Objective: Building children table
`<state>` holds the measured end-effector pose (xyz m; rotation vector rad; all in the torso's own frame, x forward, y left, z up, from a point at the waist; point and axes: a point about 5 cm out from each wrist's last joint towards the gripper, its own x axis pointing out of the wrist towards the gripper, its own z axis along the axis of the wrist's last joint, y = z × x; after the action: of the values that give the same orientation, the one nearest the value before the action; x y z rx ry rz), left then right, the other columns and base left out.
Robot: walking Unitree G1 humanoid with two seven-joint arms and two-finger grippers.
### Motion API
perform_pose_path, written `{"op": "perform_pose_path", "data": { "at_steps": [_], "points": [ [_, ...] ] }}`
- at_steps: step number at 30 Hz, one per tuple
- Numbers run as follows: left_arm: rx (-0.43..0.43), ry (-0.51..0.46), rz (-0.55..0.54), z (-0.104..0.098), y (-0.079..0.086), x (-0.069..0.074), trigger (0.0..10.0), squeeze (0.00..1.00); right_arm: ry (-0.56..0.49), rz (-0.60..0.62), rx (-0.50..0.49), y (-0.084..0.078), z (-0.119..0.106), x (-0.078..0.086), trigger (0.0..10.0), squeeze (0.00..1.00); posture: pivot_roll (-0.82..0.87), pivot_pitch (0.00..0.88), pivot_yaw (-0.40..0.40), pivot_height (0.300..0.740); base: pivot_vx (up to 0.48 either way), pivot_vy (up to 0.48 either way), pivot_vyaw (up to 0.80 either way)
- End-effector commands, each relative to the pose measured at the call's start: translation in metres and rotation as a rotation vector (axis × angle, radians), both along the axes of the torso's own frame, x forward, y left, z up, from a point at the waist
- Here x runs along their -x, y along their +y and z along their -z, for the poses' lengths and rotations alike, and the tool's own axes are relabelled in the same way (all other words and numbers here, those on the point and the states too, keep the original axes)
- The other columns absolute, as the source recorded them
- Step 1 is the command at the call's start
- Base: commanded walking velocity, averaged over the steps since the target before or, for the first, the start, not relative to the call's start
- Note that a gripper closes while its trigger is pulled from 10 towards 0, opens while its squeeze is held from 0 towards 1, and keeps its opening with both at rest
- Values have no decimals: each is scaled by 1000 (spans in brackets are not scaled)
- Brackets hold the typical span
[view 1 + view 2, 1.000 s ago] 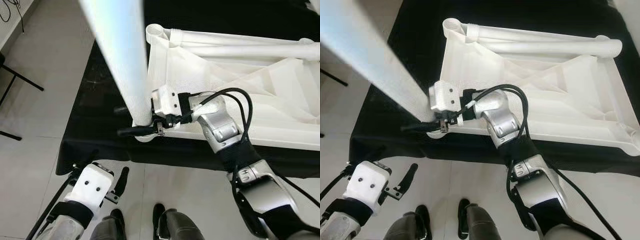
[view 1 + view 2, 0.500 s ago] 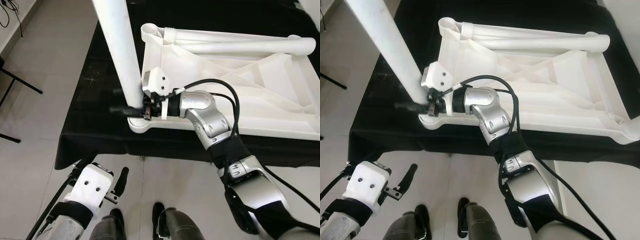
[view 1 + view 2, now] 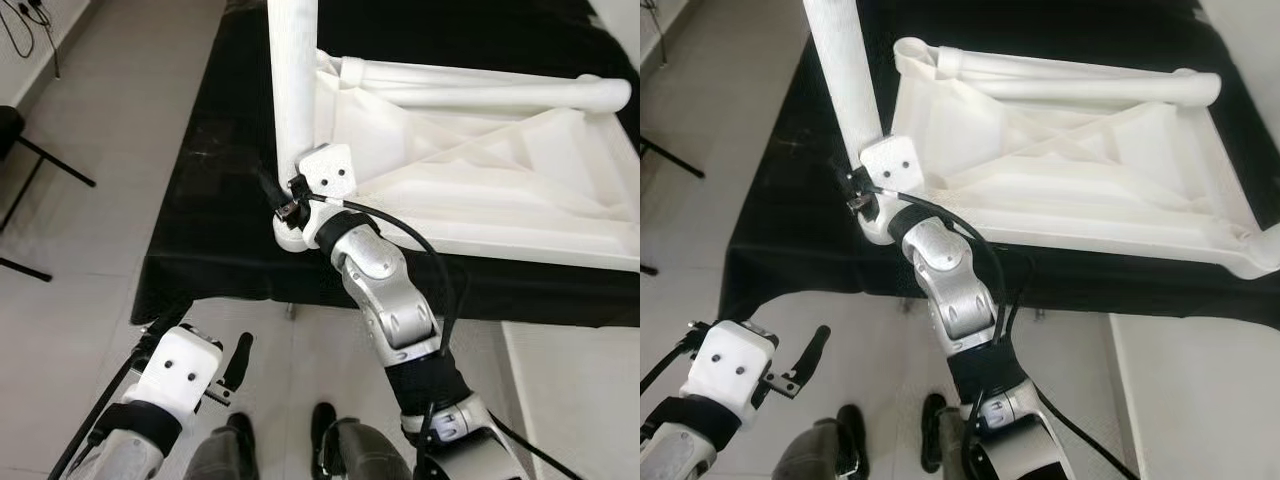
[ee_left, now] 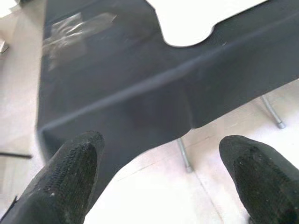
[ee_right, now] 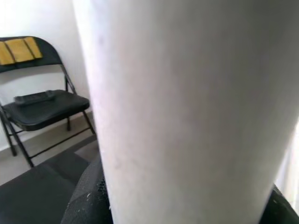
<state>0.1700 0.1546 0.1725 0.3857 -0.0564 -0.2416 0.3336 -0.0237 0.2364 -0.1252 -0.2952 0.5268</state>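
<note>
The white table top [image 3: 480, 170] lies upside down on a black-covered table [image 3: 215, 200]. One white leg [image 3: 293, 80] stands nearly upright with its foot end in the near-left corner socket [image 3: 289, 236]. My right gripper [image 3: 283, 200] is shut on this leg just above the socket; in the right wrist view the leg [image 5: 187, 107] is pressed between the black fingers [image 5: 86, 200]. A second white leg [image 3: 480, 92] lies along the far edge of the top. My left gripper [image 3: 236, 365] hangs open over the floor below the table's front edge, its fingers [image 4: 70, 177] wide apart.
The black cloth hangs over the table's front edge [image 4: 154, 93], with metal table legs [image 4: 183, 156] beneath. A black folding chair [image 5: 42, 102] stands near a wall. It sits on the tiled floor to the left. My feet [image 3: 320, 425] are below.
The white leg has swung from a steep tilt toward me to nearly upright in the corner socket. My right wrist turned around its base. The camera shifted; the left arm stayed put.
</note>
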Motion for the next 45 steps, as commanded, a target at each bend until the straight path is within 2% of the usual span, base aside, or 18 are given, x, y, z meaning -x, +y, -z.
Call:
{"op": "perform_pose_path", "data": {
  "at_steps": [1,3,5,7,10,11,13,14,16,18,19,20,29,35,38,39,40,45],
  "points": [
    [-2,50,-13,7,3,1,10000,0,243,66,42,0,53,-1,10000,0,-165,370,-101,740,0,0,0],
    [7,7,-66,-3,14,-10,10000,0,260,71,33,7,55,-1,10000,0,-151,345,-105,740,0,0,0],
    [7,7,-66,-3,14,-10,10000,0,260,71,33,7,55,-1,10000,0,-151,345,-105,740,0,0,0],
    [35,-65,-100,-22,25,-26,10000,0,269,80,28,9,56,-2,10000,0,-148,334,-105,740,0,0,0],
    [35,-65,-100,-22,25,-26,10000,0,269,80,28,9,56,-2,10000,0,-148,334,-105,740,0,0,0],
    [111,-201,-22,-68,27,-52,10000,0,281,100,16,12,55,-5,10000,0,-138,305,-99,740,0,0,0],
    [111,-201,-22,-68,27,-52,10000,0,281,100,16,12,55,-5,10000,0,-138,305,-99,740,0,0,0],
    [160,-267,61,-94,22,-63,10000,0,283,122,9,13,54,-5,10000,0,-137,302,-98,740,0,0,0],
    [160,-267,61,-94,22,-63,10000,0,283,122,9,13,54,-5,10000,0,-137,302,-98,740,0,0,0],
    [261,-348,319,-145,2,-79,10000,0,283,144,-5,17,53,-6,10000,0,-125,282,-91,740,0,0,0],
    [261,-348,319,-145,2,-79,10000,0,283,144,-5,17,53,-6,10000,0,-125,282,-91,740,0,0,0],
    [323,-355,546,-175,-18,-84,10000,0,283,140,-13,22,53,-5,10000,0,-128,275,-85,740,0,0,0],
    [416,-276,877,-205,-51,-92,10000,0,288,112,-15,30,53,-1,10000,0,-139,267,-75,740,0,0,0],
    [403,-227,910,-225,-57,-104,10000,0,289,112,-18,32,53,0,10000,0,-139,271,-70,740,0,0,0],
    [397,-194,817,-231,-54,-121,10000,0,292,114,-21,33,53,-1,10000,0,-139,275,-71,740,0,0,0],
    [409,-176,804,-230,-54,-124,8706,0,293,114,-21,33,53,0,10000,0,-140,275,-72,740,0,0,0],
    [404,-161,795,-229,-54,-127,0,0,294,114,-22,33,53,0,10000,0,-140,275,-73,740,0,0,0],
    [397,-131,806,-227,-53,-129,0,0,295,115,-23,32,53,-1,10000,0,-143,278,-70,740,0,0,0]
  ]
}}
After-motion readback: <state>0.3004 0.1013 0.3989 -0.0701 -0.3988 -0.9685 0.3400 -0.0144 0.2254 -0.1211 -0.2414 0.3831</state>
